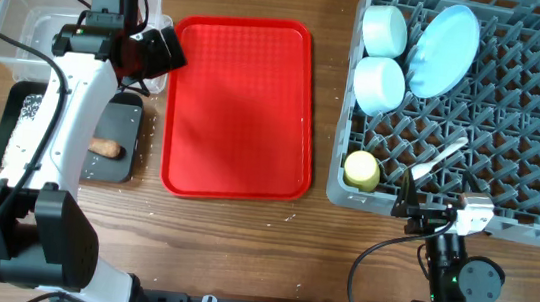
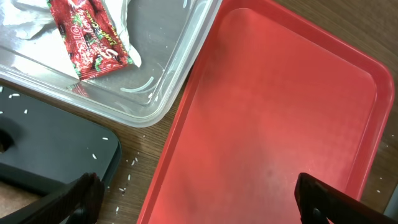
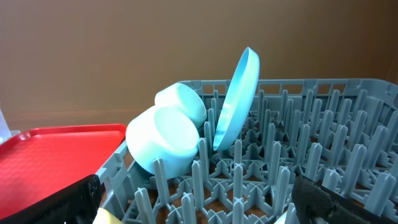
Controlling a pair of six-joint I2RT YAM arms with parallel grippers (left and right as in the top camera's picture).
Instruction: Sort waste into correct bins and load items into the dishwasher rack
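Hovering with its fingers spread wide and nothing between them, the left claw hung over one corner of the flat red serving tray, whose surface filled the space under and ahead of it. Ahead and to the left of that claw sat the clear tub, and inside it lay the red-and-white wrapper against crumpled white paper. Just beside the claw's left finger lay a corner of the black tray, with white rice grains scattered on it and on the table between it and the red tray. On the same black tray, further back along the arm, rested the brown sausage-like scrap. The right claw was likewise released and empty, poised at the near edge of the dishwasher rack. Straight ahead of it the pale blue plate stood on edge among the pegs. Ahead and left of the claw, touching each other, the nearer bowl and the farther bowl lay tipped on their sides. The yellow cup sat in the rack just to the claw's left, and the white plastic spoon lay across the pegs close in front of it.
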